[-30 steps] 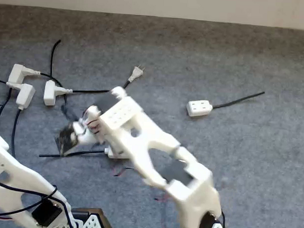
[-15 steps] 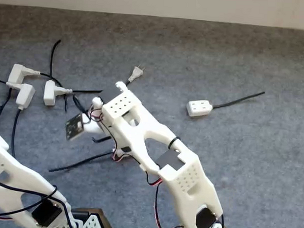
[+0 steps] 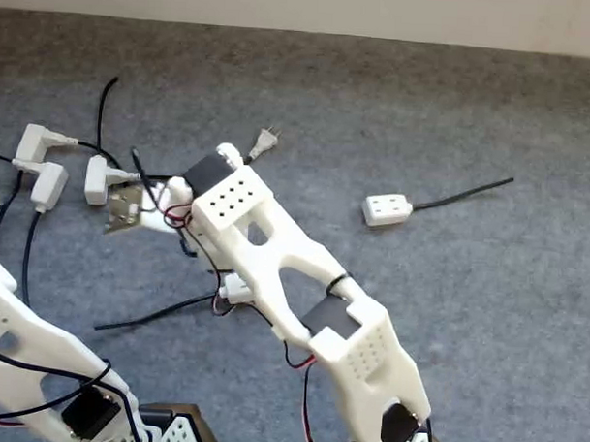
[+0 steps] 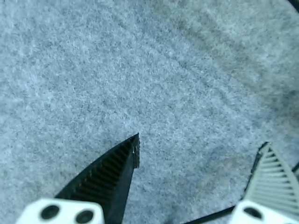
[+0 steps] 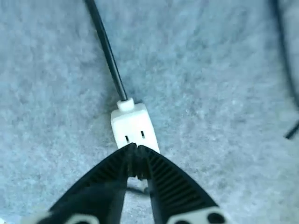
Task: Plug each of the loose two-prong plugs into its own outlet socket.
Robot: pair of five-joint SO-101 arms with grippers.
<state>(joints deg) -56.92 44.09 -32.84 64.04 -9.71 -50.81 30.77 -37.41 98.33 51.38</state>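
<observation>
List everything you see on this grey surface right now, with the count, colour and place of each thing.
White plastic outlet socket blocks: five, white; one alone at right, three clustered at far left, one under the right arm.
Loose two-prong plug: one, pale, on a black cord, far middle.
Black cables: several, exact count unclear; mostly at left, one trailing from the lone block.
Grey carpeted surface: one, under everything.
Left arm: white, near-left corner; left gripper open over bare carpet.
Right arm: white, stretched from the near edge to the left cluster; right gripper shut, tips at a block's slotted face.
</observation>
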